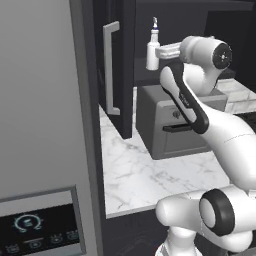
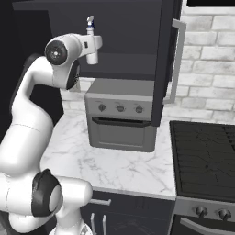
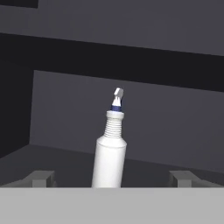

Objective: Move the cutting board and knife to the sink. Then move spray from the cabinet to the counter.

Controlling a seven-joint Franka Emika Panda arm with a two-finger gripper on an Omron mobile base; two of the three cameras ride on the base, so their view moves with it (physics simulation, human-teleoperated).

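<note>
Spray, slim white bottle with ribbed neck, stands upright between the tool's spread fingers.

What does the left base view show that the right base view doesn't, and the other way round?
Only the left base view takes in the tall grey fridge with its display panel. Only the right base view takes in the black stove's knobs. Both share the white spray standing upright in the open cabinet, the open end effector reaching up to it, the grey toaster oven below, and the marble counter.
</note>
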